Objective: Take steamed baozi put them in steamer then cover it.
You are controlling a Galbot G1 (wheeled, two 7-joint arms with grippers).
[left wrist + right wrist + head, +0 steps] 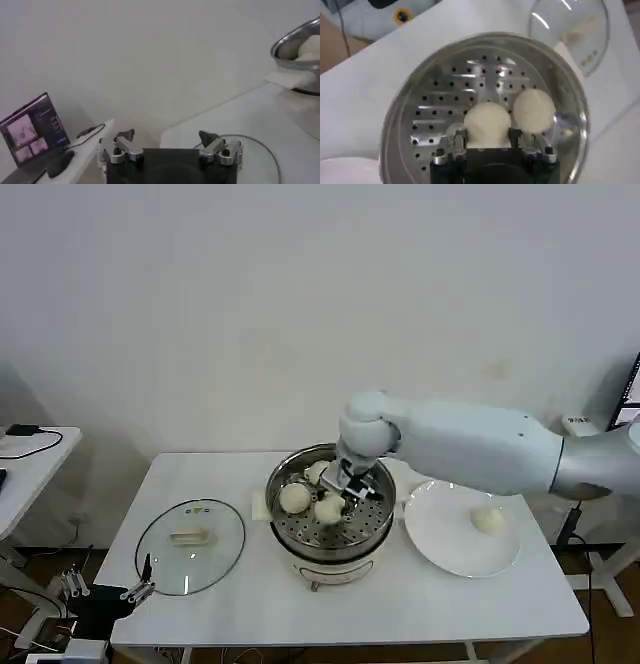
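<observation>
**Right gripper holds a bun over the steamer tray**

The right gripper (349, 486) reaches into the round shiny stainless-steel steamer (330, 546) at the middle of the white table (400, 604), its fingers (459, 137) pinching a small round cream-white steamed baozi (487, 123) against the perforated tray (440, 107); another bun (534, 110) sits just beside it in the wrist view; the head view shows three buns in the pot; a fourth bun (488, 520) lies on the flat white plate (440, 539) to the steamer's right; the round clear glass cover (190, 545) rests flat on the table to the left; the left gripper (170, 145) waits high by the table's left edge near the lid, fingers spread and empty.
</observation>
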